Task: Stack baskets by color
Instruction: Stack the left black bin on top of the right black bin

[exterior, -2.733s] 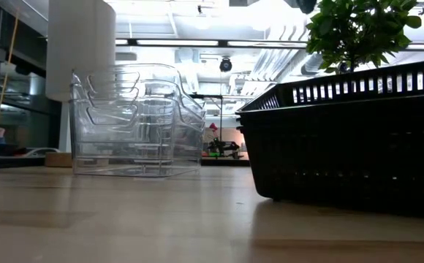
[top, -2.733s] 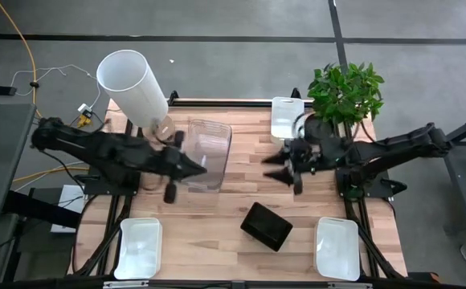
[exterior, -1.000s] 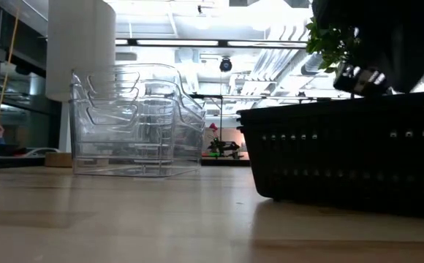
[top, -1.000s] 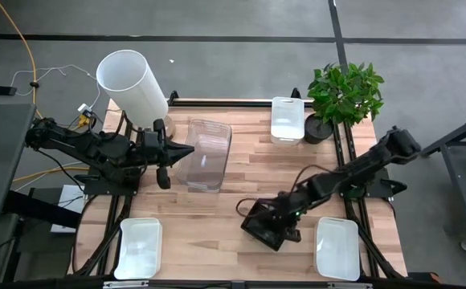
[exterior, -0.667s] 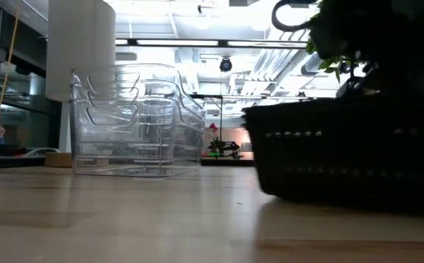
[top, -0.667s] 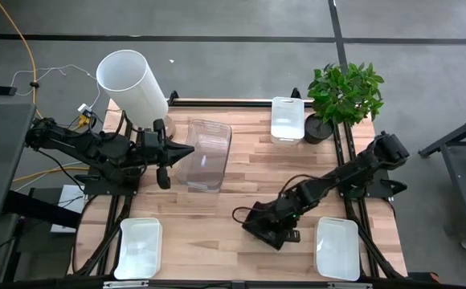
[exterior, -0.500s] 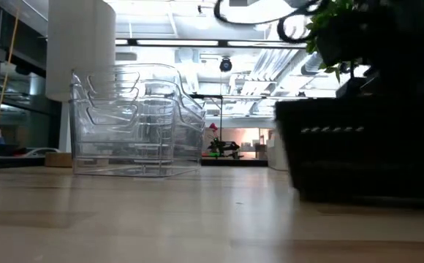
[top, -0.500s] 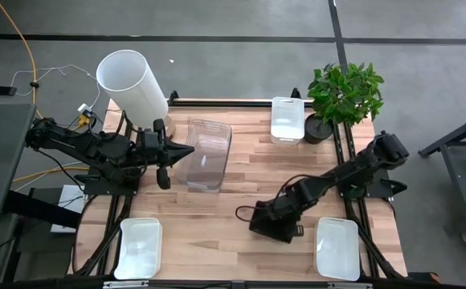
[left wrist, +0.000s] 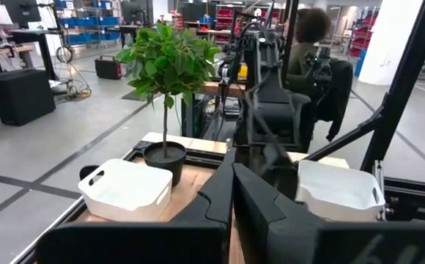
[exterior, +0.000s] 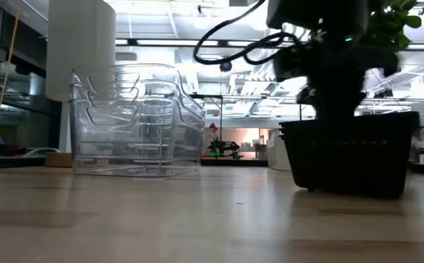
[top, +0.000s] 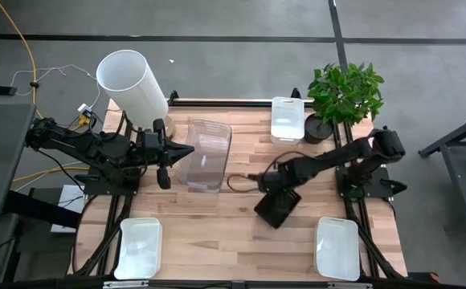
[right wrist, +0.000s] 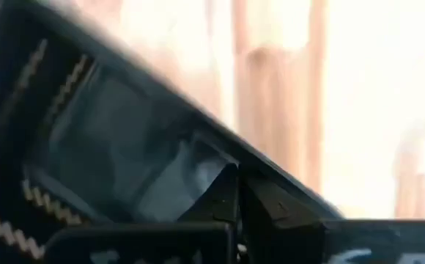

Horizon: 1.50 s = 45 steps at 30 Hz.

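A black basket [top: 277, 207] [exterior: 347, 157] sits on the table right of centre, its short end toward the near edge. My right gripper [top: 278, 193] [right wrist: 238, 183] points steeply down at its far end, shut. A stack of clear baskets [top: 205, 154] [exterior: 135, 120] rests on its bottom at the far left. My left gripper [top: 186, 149] [left wrist: 232, 170] hovers level just left of that stack, shut and touching nothing. White baskets stand at the far edge [top: 288, 118], the near left [top: 139, 247] and the near right [top: 337, 247]. My right gripper comes from above, slanting down, with its shut fingertips [right wrist: 227, 192] at the rim [right wrist: 198, 139] of the black basket's far end, on the inner side of the wall. The basket stays flat on the table. Whether the tips press the wall cannot be told.
A tall white cylinder [top: 132, 84] stands at the far left corner and a potted plant [top: 345, 92] at the far right corner. Bare wood lies between the clear stack and the black basket and along the near edge's middle.
My right gripper has come down toward the table and tipped more steeply down. The black basket has slid toward the far edge and turned about, so that its short end now faces the near edge.
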{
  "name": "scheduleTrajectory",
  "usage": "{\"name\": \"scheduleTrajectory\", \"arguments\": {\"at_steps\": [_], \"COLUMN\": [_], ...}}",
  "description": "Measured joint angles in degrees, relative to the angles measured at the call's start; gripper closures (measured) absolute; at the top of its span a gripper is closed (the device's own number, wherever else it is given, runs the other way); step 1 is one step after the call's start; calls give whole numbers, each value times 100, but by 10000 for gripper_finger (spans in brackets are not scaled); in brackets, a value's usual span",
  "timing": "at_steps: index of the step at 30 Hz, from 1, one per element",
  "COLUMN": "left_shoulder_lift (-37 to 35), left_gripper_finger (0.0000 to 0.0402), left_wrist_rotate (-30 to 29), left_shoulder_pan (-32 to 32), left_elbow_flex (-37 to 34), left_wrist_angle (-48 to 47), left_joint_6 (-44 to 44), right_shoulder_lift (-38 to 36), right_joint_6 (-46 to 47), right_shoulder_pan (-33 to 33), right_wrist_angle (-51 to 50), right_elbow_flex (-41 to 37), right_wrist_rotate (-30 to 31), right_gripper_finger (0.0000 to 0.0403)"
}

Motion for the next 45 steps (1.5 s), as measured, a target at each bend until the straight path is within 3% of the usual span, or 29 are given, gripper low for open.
{"name": "scheduleTrajectory", "arguments": {"at_steps": [10, 20, 25, 33, 45], "left_shoulder_lift": [-3, -4, -4, -3, -4], "left_gripper_finger": [401, 401, 401, 401, 401], "left_wrist_rotate": [-119, -118, -118, -116, -96], "left_shoulder_pan": [0, -2, 0, -1, -2], "left_elbow_flex": [2, 2, 2, 4, 4], "left_wrist_angle": [0, 0, 0, 0, 0], "left_joint_6": [151, 151, 151, 151, 151], "right_shoulder_lift": [0, -2, -2, -4, -30], "right_joint_6": [63, 258, 626, 1284, 1779], "right_shoulder_pan": [-1109, -1937, -1834, -1206, -754], "right_wrist_angle": [170, -1032, -1460, -1281, -849], "right_elbow_flex": [-2, -7, -9, -9, -9], "right_wrist_rotate": [461, 265, -181, -783, -674], "right_gripper_finger": [403, 403, 403, 403, 403]}}
